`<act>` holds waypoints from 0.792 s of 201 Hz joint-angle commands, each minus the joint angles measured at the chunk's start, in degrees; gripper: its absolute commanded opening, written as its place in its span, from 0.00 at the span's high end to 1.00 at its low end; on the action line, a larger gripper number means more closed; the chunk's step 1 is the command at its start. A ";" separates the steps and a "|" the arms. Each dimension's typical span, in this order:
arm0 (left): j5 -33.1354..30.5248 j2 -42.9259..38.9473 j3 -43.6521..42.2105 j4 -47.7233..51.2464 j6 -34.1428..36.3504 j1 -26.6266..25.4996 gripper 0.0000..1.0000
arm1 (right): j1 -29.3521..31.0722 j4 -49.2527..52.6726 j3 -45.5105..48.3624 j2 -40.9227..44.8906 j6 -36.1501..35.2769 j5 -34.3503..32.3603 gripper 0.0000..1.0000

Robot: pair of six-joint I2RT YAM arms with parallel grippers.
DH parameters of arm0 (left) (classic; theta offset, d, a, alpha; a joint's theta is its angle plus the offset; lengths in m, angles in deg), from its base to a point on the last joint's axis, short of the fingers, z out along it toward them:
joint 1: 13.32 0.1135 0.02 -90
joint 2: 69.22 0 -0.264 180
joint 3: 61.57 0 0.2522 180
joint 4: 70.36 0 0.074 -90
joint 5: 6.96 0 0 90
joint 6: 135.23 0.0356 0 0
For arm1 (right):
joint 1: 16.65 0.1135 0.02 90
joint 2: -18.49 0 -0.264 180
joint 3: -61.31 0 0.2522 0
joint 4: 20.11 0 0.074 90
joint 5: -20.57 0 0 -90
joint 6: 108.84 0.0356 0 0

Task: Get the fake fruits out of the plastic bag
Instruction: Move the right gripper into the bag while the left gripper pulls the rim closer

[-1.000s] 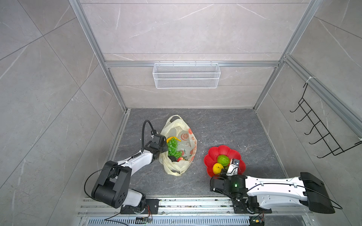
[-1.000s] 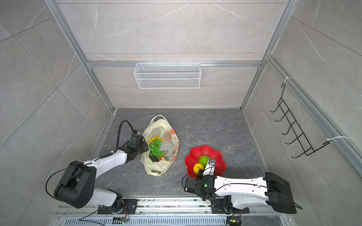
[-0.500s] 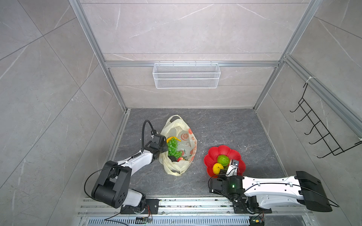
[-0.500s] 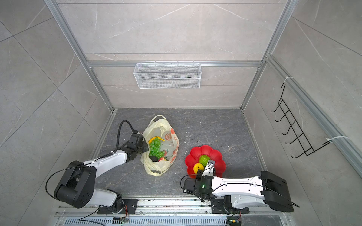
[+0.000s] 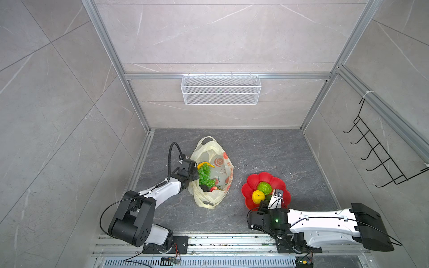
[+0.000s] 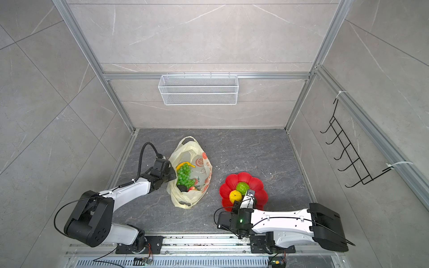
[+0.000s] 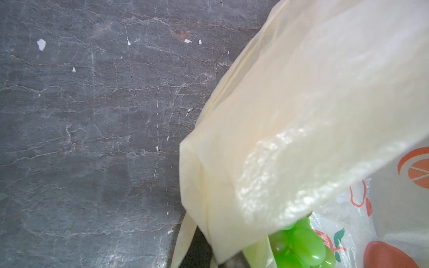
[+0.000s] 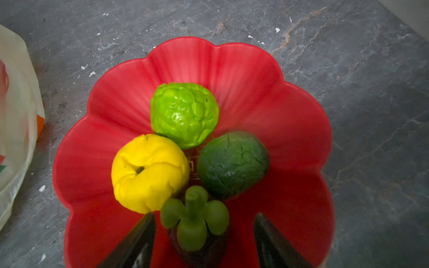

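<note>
The pale-yellow plastic bag (image 5: pixel 216 162) (image 6: pixel 197 160) lies on the dark floor with its mouth open. In it show a green grape bunch (image 5: pixel 204 174) (image 7: pixel 301 248), a yellow banana (image 5: pixel 206 164), a red strawberry (image 5: pixel 214 188) and a dark piece (image 5: pixel 204 187). My left gripper (image 5: pixel 193 172) (image 7: pixel 218 262) is shut on the bag's left rim. On the red plate (image 5: pixel 255 181) (image 8: pixel 232 69) lie a bumpy light-green fruit (image 8: pixel 184 113), a dark-green fruit (image 8: pixel 232 162), a yellow citrus (image 8: pixel 148 171) and a dark brown fruit with a green calyx (image 8: pixel 195 232). My right gripper (image 5: pixel 276 197) (image 8: pixel 204 215) stands open around that brown fruit, fingers clear of it.
A white wire basket (image 5: pixel 220 89) hangs on the back wall and a black hook rack (image 5: pixel 380 157) on the right wall. Aluminium rails run along the floor's front edge (image 5: pixel 209 241). Bare floor lies between the bag and the plate.
My right gripper's jaws have widened around the dark brown fruit on the plate, and that arm has drawn back slightly toward the front. The left arm and the bag have not moved.
</note>
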 commanded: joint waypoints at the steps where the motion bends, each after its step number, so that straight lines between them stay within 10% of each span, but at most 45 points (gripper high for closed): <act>1: -0.70 -0.38 1.65 -1.02 1.69 0.22 0.92 | 0.33 4.59 -2.65 2.62 -1.50 -3.15 0.28; 47: 1.16 0.37 2.34 -1.03 2.41 0.16 0.92 | -2.90 2.01 -9.33 5.32 -16.05 -5.19 0.27; 97: 0.91 -0.06 4.41 2.90 3.66 0.21 0.87 | -13.50 -17.31 -15.49 -0.70 -40.68 9.98 0.27; 159: -6.04 -4.87 11.34 23.37 -2.59 -0.40 0.41 | -20.33 -25.34 -33.84 -23.18 -51.49 29.08 0.25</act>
